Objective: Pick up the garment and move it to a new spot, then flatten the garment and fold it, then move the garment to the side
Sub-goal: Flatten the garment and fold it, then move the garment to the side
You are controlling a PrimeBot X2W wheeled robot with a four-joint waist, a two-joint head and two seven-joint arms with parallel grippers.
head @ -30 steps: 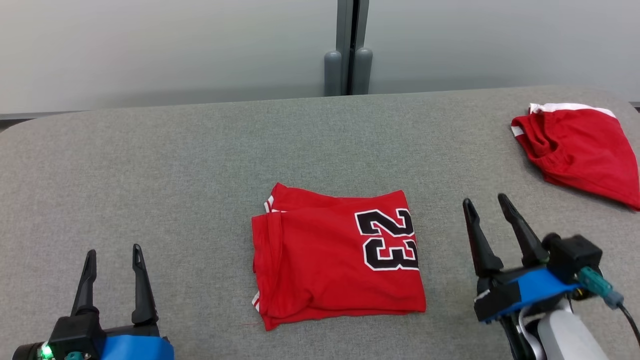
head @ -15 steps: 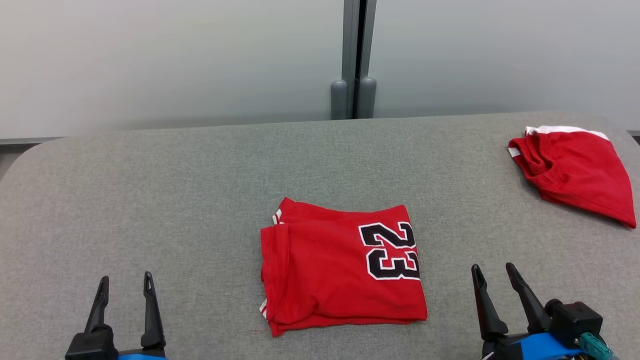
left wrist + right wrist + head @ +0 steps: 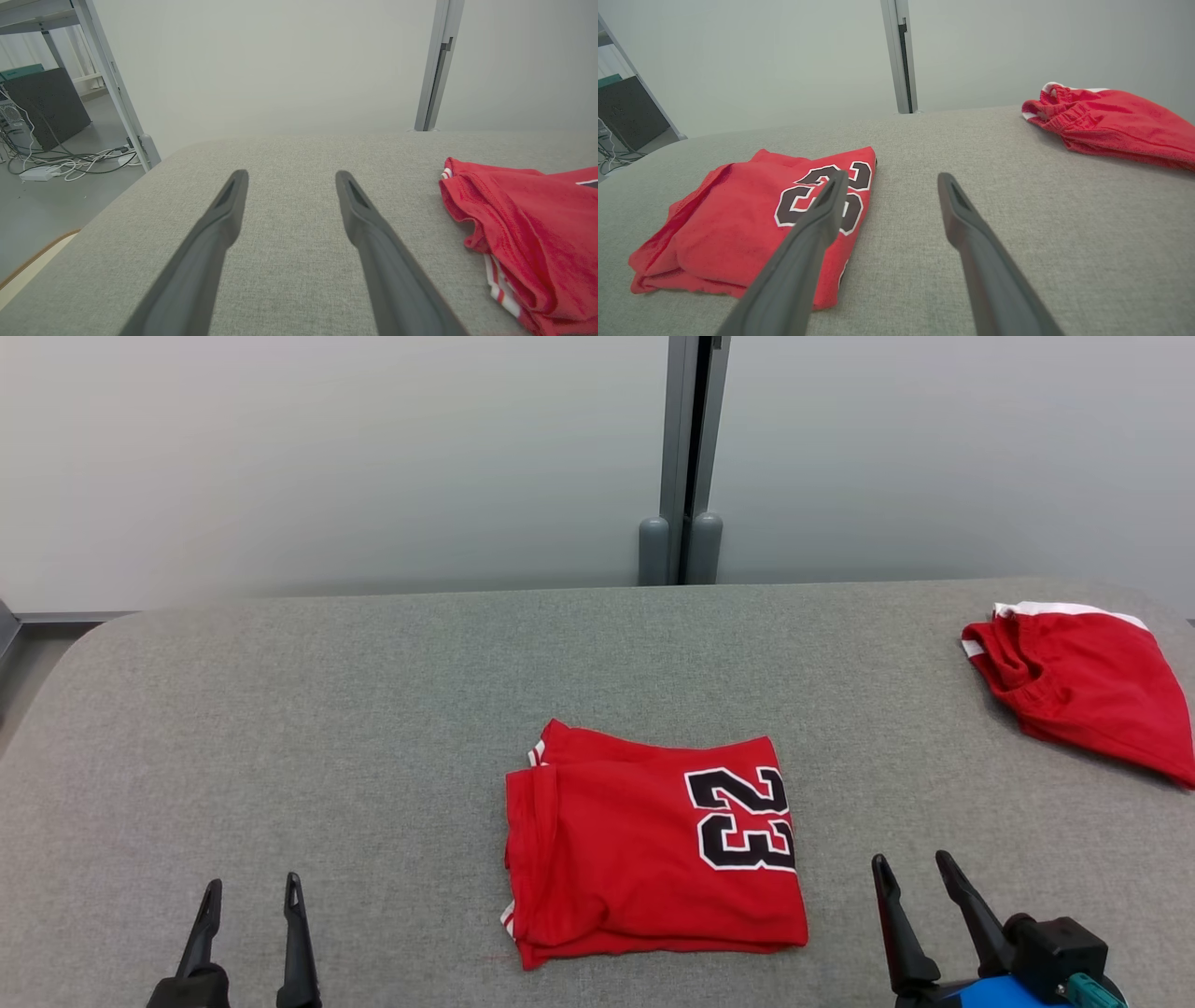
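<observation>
- Pincers first: the left pincer (image 3: 253,887) and the right pincer (image 3: 909,861) both stand with their fingers apart, holding nothing, low at the near edge of the bench (image 3: 327,709).
- Between them, nearer the right one, lies the garment (image 3: 653,859), a red jersey folded into a rough square with its black "23" facing up and turned sideways. Neither pincer touches it.
- Judged from how it lies, the folding looks done and the move to the side is what remains.
- To do that well, take the stack at two opposite edges and bite through every layer, not only the top one. The left edge shows loose, wavy layers and a white-striped hem, so a shallow grip there would likely peel the fold open.
- Lift both ends evenly and keep the cloth lightly taut, then set it down flat before letting go.
- A red bundle (image 3: 1092,700) sits at the far right corner, well apart, so the set-down spot should stay short of it.
- Grey woven fabric covers the bench, which may drag at the cloth, so carrying seems safer than sliding.
- Behind runs a pale wall with a grey post (image 3: 686,457). The left wrist view shows cables (image 3: 70,163) on the floor beyond the bench end.
</observation>
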